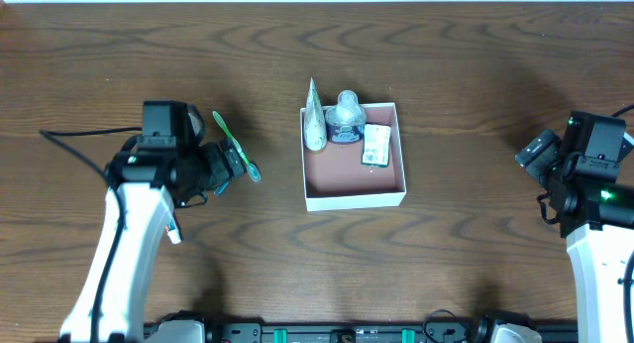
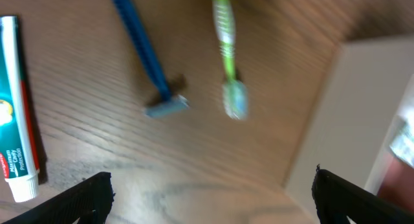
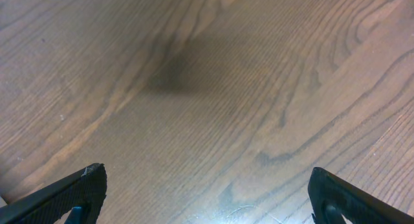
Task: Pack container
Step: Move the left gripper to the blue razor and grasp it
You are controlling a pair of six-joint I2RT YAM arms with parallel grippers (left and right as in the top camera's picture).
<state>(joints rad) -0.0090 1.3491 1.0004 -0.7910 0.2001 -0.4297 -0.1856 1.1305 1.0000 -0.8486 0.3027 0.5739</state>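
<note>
The container [image 1: 349, 176] is a shallow square box with white walls and a reddish-brown inside, at the table's middle. In it are a silvery tube [image 1: 314, 120] leaning on the left wall, a small clear bottle [image 1: 346, 120] and a green-and-white packet [image 1: 376, 145]. My left gripper [image 1: 235, 166] is open and empty, left of the box, over a green toothbrush [image 1: 234, 143]. The left wrist view shows that toothbrush [image 2: 228, 56], a blue razor [image 2: 145, 56], a toothpaste tube [image 2: 16, 107] and the box's white wall [image 2: 349, 120] beyond the open jaws [image 2: 210, 204]. My right gripper [image 1: 536, 151] is open and empty, far right.
The table is dark brown wood [image 1: 466, 75]. The right wrist view shows only bare wood [image 3: 213, 101] between the open jaws [image 3: 207, 198]. In the overhead view the left arm hides part of the razor and the toothpaste tube.
</note>
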